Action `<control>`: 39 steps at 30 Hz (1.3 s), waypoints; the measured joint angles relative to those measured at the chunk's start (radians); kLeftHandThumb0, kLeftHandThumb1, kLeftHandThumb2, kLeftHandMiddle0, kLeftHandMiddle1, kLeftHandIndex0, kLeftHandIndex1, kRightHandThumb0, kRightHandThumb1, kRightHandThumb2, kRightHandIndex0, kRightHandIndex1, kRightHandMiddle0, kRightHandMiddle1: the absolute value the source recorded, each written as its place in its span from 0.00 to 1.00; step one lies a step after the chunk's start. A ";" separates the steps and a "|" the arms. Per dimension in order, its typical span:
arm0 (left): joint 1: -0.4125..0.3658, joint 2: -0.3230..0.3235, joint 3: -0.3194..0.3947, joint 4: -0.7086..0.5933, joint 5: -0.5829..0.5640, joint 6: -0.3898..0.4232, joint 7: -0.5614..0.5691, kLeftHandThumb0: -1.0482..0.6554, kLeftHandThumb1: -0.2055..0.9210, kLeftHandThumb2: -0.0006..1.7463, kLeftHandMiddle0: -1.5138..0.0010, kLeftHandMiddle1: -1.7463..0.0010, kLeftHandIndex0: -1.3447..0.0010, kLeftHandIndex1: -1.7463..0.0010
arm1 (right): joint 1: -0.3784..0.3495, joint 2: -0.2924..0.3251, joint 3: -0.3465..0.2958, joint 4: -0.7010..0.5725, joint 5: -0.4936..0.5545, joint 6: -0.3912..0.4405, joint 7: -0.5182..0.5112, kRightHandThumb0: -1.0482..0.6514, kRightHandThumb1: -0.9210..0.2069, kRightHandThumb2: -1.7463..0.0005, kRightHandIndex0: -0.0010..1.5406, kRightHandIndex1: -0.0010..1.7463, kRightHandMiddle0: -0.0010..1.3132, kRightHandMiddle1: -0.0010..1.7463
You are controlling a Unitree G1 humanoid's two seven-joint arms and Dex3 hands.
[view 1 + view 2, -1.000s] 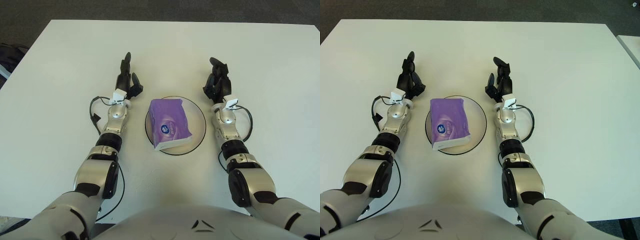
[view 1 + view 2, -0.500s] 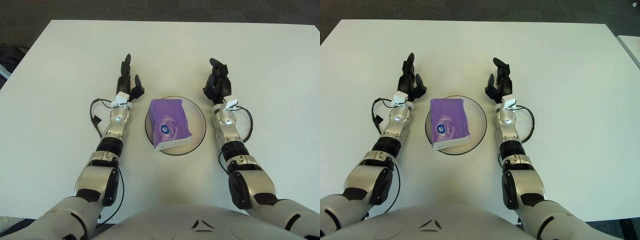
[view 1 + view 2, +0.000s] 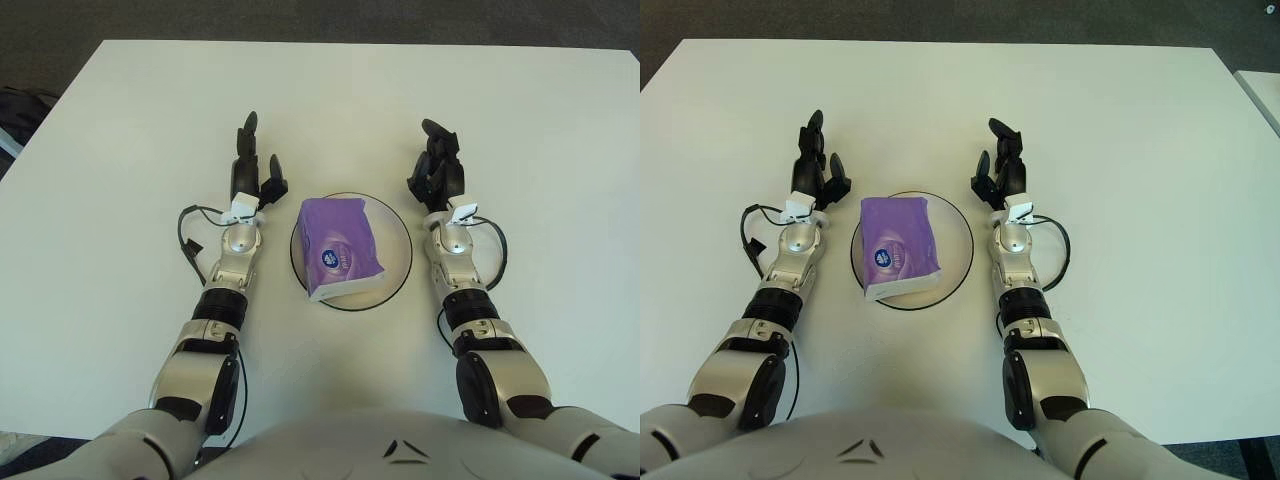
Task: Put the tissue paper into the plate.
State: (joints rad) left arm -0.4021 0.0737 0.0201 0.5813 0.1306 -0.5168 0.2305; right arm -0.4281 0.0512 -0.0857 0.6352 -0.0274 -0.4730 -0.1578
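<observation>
A purple tissue pack (image 3: 341, 249) lies inside the white plate with a dark rim (image 3: 397, 240) at the middle of the table. My left hand (image 3: 250, 168) is just left of the plate, fingers spread and holding nothing. Just right of the plate is my right hand (image 3: 438, 166), fingers loosely extended and empty. Neither hand touches the pack or the plate.
The white table (image 3: 120, 150) stretches wide to both sides and toward the far edge. Dark floor shows beyond the far edge. Black cables loop beside both wrists (image 3: 188, 235).
My left hand has shifted slightly back toward me and its fingers look the same. The right hand has barely moved. The tissue pack stays in the plate.
</observation>
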 measured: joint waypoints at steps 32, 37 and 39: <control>0.178 -0.032 -0.016 -0.229 0.000 0.101 -0.002 0.18 1.00 0.48 0.79 0.98 1.00 0.58 | 0.276 0.028 0.124 -0.538 -0.168 0.466 -0.075 0.22 0.00 0.60 0.27 0.02 0.00 0.43; 0.184 -0.037 -0.015 -0.231 -0.005 0.103 -0.006 0.19 1.00 0.48 0.78 0.98 1.00 0.58 | 0.292 0.029 0.132 -0.564 -0.188 0.490 -0.078 0.23 0.00 0.59 0.29 0.02 0.00 0.43; 0.184 -0.038 -0.014 -0.231 -0.005 0.103 -0.007 0.19 1.00 0.48 0.78 0.98 1.00 0.58 | 0.295 0.030 0.133 -0.570 -0.188 0.496 -0.081 0.23 0.00 0.58 0.29 0.02 0.00 0.44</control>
State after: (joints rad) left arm -0.2177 0.0358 0.0059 0.3498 0.1254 -0.4137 0.2237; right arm -0.1333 0.0816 0.0471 0.0650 -0.2159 0.0232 -0.2388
